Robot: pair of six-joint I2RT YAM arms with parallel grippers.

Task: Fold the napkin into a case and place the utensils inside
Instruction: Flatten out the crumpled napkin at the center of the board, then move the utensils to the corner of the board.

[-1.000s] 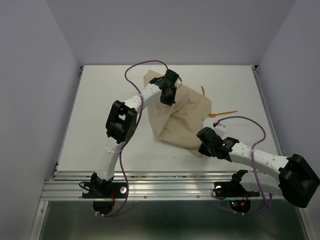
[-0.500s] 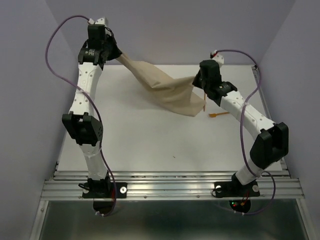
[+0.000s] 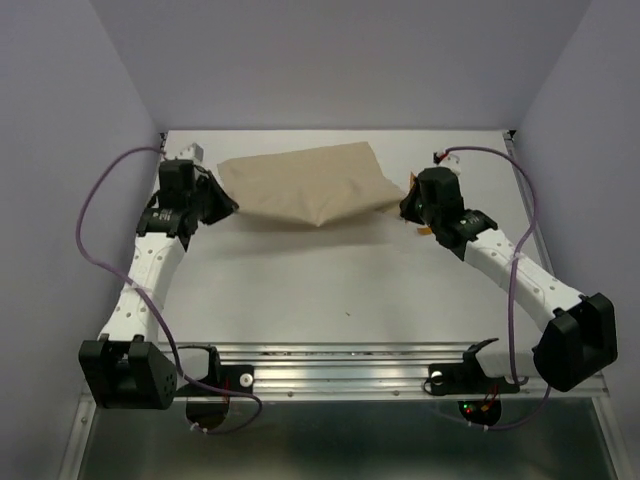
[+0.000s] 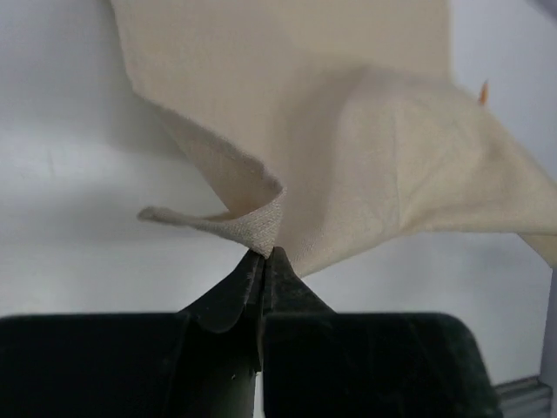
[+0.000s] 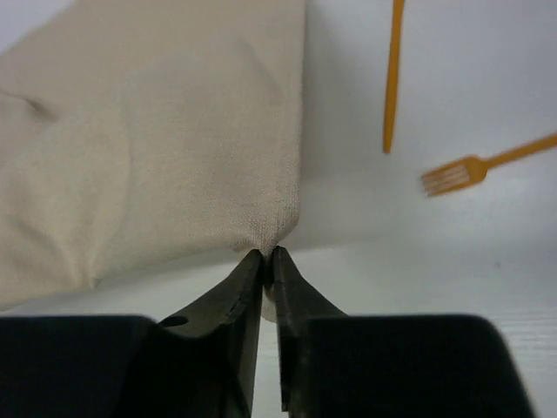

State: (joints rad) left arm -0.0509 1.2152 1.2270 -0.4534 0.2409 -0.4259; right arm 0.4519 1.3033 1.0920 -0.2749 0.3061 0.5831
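Top external, L arm (image 3: 150,265) splayed left, L pincer (image 4: 264,253) pinching napkin (image 3: 305,183) corner, R pincer (image 5: 268,255) prob. too.

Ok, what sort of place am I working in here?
Probably a lab test cell: white table boxed by plain lavender walls, aluminium mounting rail at its near edge, a napkin and two orange utensils as props.

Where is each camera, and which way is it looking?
Top camera: up high behind the robot, looking down at the table; it shows the left gripper and right gripper holding the napkin's ends.
Left wrist camera: on the left wrist, looking along its fingers at the napkin.
Right wrist camera: on the right wrist, looking along its fingers at the napkin and an orange fork.
All three see the napkin.
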